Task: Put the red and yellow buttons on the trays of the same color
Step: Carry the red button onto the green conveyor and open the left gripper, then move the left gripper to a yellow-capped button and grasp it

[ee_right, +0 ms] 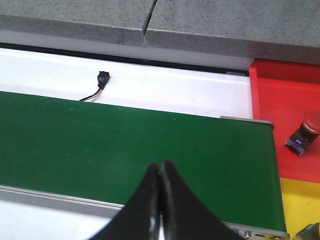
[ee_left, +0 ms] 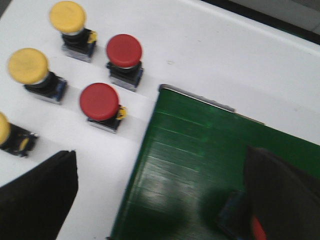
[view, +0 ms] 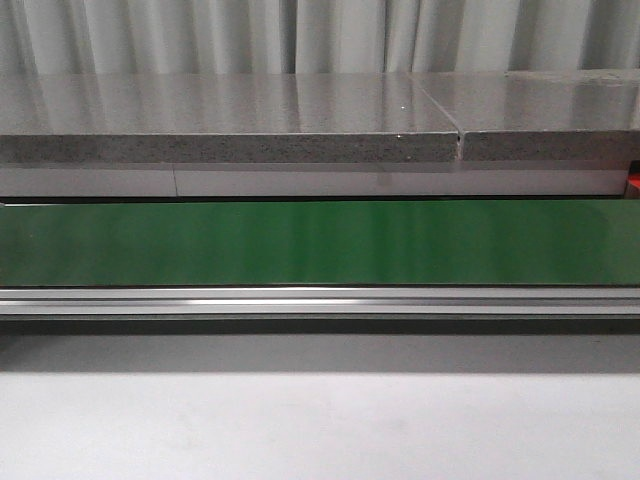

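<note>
In the left wrist view, two red buttons [ee_left: 124,50] [ee_left: 99,101] and three yellow buttons [ee_left: 67,15] [ee_left: 27,65] [ee_left: 3,131] stand on the white table beside the end of the green belt [ee_left: 200,150]. My left gripper [ee_left: 160,155] is open above that belt end. A dark-bodied button with a red part [ee_left: 239,216] lies on the belt against one finger, partly hidden by it. My right gripper [ee_right: 161,165] is shut and empty over the belt. Past the belt's other end, a red tray [ee_right: 285,100] holds one red button [ee_right: 305,131], and a yellow tray [ee_right: 299,202] adjoins it.
The green conveyor belt [view: 320,240] runs across the front view behind an aluminium rail [view: 320,300], with a grey stone slab [view: 230,120] beyond it. A small black connector with wires [ee_right: 102,79] lies on the white strip behind the belt.
</note>
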Available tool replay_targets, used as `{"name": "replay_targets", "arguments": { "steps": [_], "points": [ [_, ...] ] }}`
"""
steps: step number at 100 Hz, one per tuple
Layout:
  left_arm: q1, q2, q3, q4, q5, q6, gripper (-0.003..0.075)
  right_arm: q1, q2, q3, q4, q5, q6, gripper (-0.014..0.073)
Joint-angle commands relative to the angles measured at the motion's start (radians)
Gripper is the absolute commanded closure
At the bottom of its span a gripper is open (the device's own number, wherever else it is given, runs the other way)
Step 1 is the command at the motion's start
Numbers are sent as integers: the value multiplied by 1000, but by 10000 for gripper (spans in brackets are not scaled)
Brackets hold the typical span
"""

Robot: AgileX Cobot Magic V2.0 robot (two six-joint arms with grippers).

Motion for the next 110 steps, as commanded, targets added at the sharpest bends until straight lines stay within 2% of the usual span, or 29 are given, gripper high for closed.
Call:
{"name": "replay_targets", "arguments": {
  "steps": [1,24,41,73,110],
  "points": [
    [66,-38,-36,12,-38,0,67,3,-5,-26,12,-65,-6,660],
    [233,-27,-30,14,-75,0,67,3,-5,-26,12,-65,-6,660],
    [298,45,-30,14,-122,0,68,3,-5,-26,12,-65,-6,660],
    [311,239,-39,13,-221,-2,68,3,-5,-26,12,-65,-6,660],
    [320,342,-44,38,-282,-2,68,3,-5,-26,12,-65,-6,660]
  ]
}}
